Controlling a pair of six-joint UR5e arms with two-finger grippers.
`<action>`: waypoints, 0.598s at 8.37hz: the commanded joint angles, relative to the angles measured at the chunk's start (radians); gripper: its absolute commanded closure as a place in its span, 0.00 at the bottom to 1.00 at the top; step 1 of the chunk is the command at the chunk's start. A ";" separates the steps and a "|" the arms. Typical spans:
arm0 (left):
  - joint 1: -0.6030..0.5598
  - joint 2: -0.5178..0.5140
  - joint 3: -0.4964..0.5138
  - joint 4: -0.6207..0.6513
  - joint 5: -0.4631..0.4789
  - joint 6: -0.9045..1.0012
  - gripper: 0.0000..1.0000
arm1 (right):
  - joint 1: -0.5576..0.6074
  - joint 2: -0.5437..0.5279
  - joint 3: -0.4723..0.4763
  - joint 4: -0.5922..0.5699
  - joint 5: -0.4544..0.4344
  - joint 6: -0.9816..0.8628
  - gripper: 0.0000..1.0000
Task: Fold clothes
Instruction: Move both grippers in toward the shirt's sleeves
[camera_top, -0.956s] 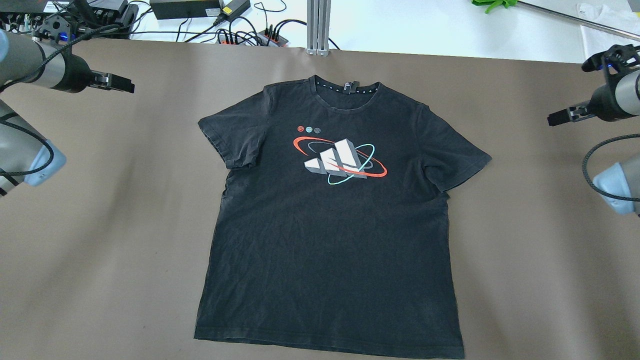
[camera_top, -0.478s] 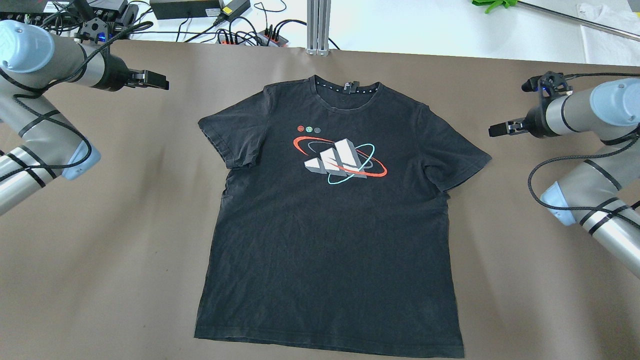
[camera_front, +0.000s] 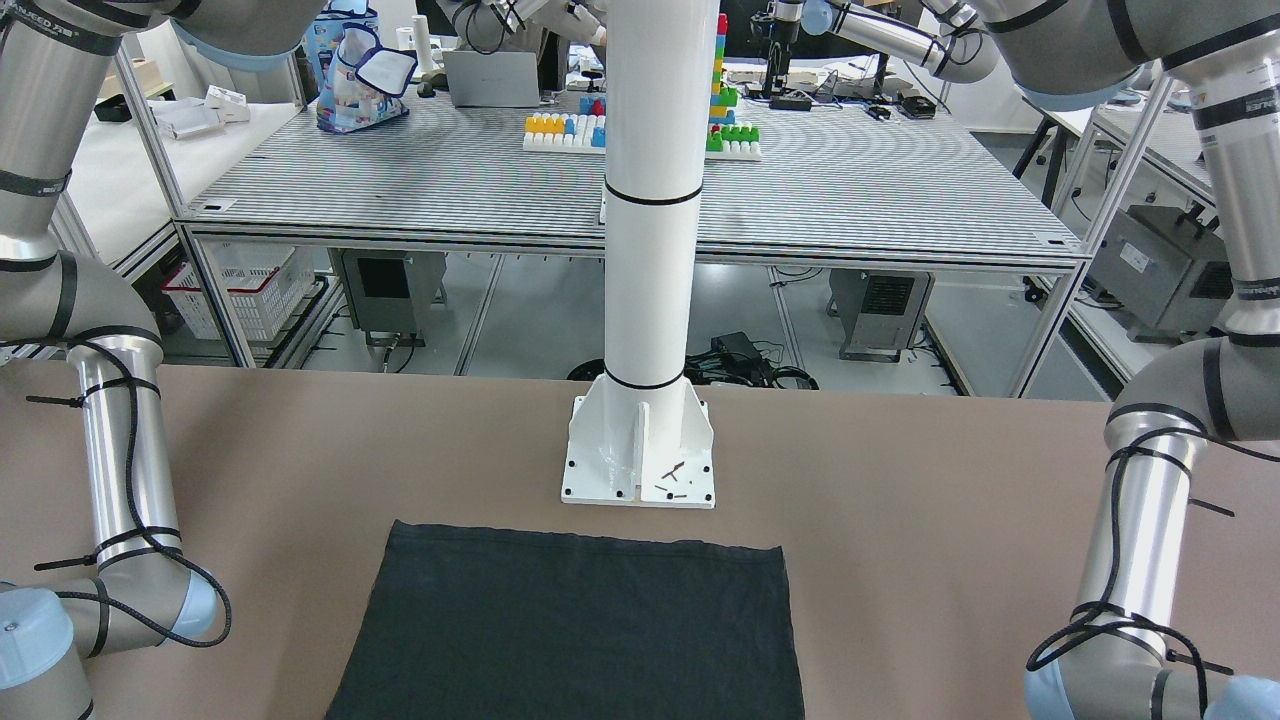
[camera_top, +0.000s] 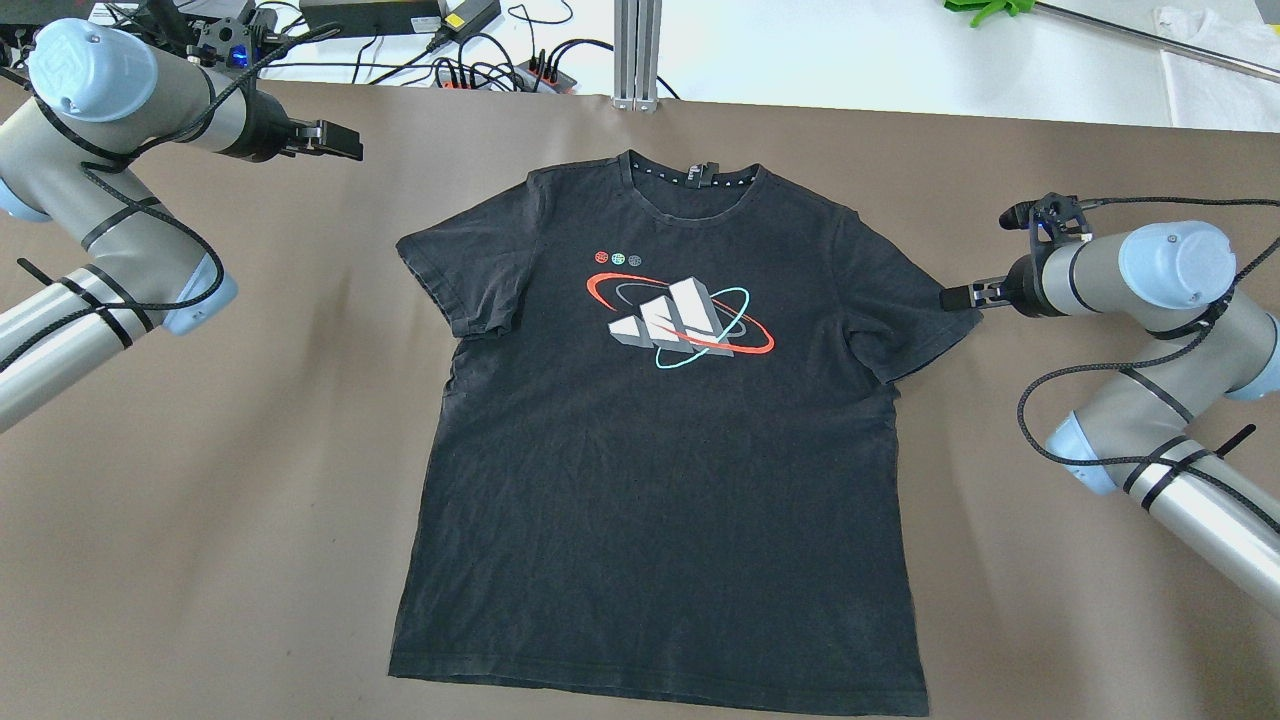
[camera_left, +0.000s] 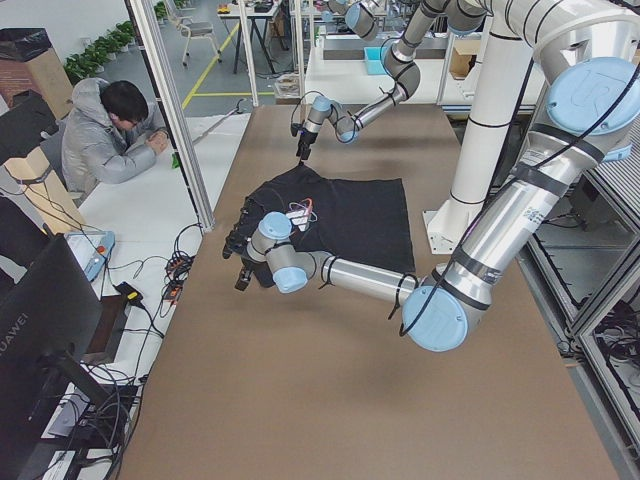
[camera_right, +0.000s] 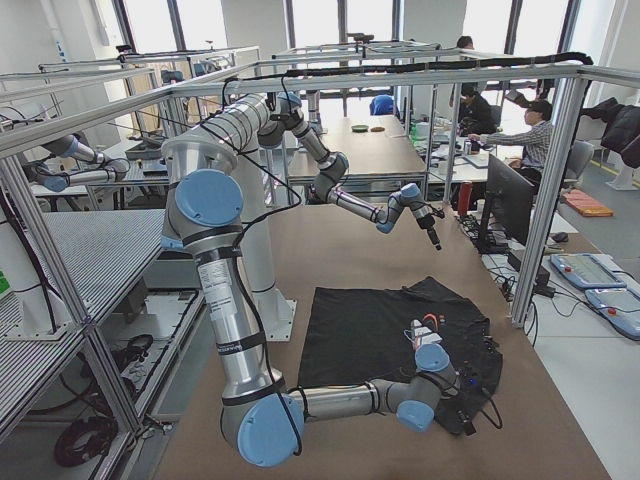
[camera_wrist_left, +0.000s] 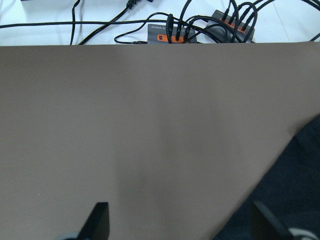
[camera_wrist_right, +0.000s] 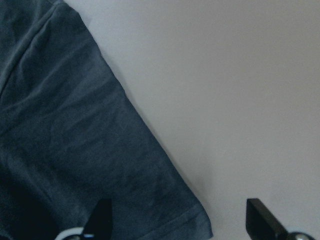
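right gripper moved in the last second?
Yes. In the overhead view the right gripper has swung inward from the view's right edge toward the unmoved black T-shirt, its tip now at the nearest sleeve.

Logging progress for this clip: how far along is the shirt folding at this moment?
Done: nothing is folded yet. The black T-shirt lies flat, print up, sleeves out. In hand: the right gripper is open over the corner of the sleeve on its side, gripping nothing. The left gripper is open over bare table, apart from the shirt. Left: every fold.
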 joint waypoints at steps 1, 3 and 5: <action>0.000 0.001 0.002 0.000 0.001 0.000 0.00 | -0.007 -0.013 -0.004 0.002 -0.004 0.000 0.06; 0.001 0.000 0.000 0.000 0.001 0.000 0.00 | -0.009 -0.018 -0.007 0.001 -0.004 -0.001 0.06; 0.001 -0.001 0.000 0.000 0.001 0.000 0.00 | -0.009 -0.018 -0.040 0.028 -0.004 0.000 0.06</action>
